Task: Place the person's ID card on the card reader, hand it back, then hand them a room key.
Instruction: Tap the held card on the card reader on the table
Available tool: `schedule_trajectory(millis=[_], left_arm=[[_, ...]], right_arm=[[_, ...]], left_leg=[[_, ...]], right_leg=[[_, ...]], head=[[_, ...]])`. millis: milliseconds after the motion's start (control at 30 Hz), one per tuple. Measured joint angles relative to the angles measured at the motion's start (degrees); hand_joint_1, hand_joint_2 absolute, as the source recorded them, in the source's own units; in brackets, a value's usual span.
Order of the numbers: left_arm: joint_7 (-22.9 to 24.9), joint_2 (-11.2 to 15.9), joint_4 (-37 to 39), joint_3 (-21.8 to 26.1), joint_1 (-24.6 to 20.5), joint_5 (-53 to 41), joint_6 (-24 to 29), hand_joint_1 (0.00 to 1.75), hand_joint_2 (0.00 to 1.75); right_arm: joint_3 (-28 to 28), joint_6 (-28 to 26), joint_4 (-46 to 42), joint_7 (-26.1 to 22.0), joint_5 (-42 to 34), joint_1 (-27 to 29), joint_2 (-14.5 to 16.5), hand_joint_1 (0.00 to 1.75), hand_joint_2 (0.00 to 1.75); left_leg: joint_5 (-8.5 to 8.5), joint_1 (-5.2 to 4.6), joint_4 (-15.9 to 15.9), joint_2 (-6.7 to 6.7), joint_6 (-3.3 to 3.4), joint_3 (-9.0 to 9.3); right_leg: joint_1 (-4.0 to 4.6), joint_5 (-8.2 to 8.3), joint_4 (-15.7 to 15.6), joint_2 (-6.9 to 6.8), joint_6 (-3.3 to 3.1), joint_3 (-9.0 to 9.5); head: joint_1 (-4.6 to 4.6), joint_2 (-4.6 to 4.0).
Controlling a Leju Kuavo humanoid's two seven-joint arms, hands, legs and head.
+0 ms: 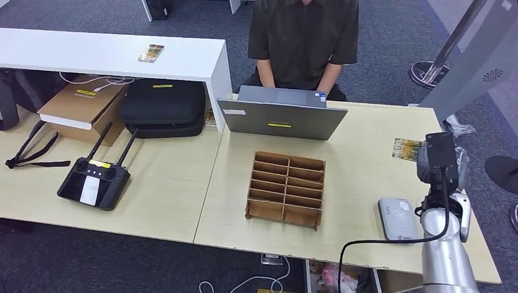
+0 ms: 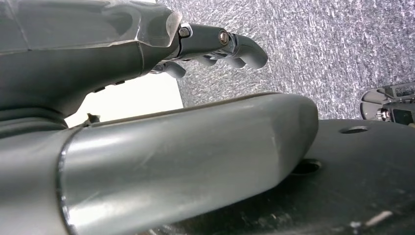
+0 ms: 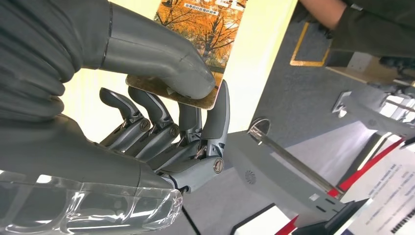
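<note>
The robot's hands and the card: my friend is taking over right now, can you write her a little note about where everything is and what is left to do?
Right hand: pinches the orange autumn-tree picture card between its thumb and fingers, above the far right part of the pale wooden table.
Left hand: holds nothing, fingers open, hanging over the grey carpet.
Grey flat card reader: at the table's near right edge, nothing on it.
Brown wooden slotted box: mid-table, in front of the grey laptop; a person in a dark shirt sits behind it.
Done: card picked up.
Left: card onto reader, hand it back, then hand over a room key.
</note>
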Motion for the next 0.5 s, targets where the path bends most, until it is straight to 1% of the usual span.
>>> schedule_trajectory(millis=[267, 433, 500], left_arm=[[0.0, 0.0, 0.0, 0.1, 0.0, 0.1, 0.1, 0.00, 0.00], [-0.5, -0.1, 0.0, 1.1, 0.2, 0.7, 0.4, 0.00, 0.00], [-0.5, -0.2, 0.0, 1.2, 0.2, 0.9, 0.6, 0.00, 0.00]], right_arm=[[-1.0, 0.0, -1.0, 0.2, 0.2, 1.6, -0.3, 1.75, 1.75], [-5.7, 0.5, -6.2, 1.3, 0.8, 9.6, -0.4, 1.75, 1.75], [-6.6, 0.7, -6.9, 1.4, 0.8, 10.8, -0.4, 1.75, 1.75]], left_leg=[[0.00, 0.00, 0.0, 0.00, 0.00, 0.00], [-0.03, 0.00, 0.0, -0.01, 0.00, -0.03], [-0.04, 0.00, 0.0, -0.01, 0.00, -0.03]], right_leg=[[0.00, 0.00, 0.0, 0.00, 0.00, 0.00], [0.00, -0.02, 0.0, -0.02, 0.02, 0.00], [-0.01, -0.02, 0.0, -0.01, 0.03, 0.01]], head=[[-0.01, 0.00], [-0.01, 0.00], [0.00, 0.00]])
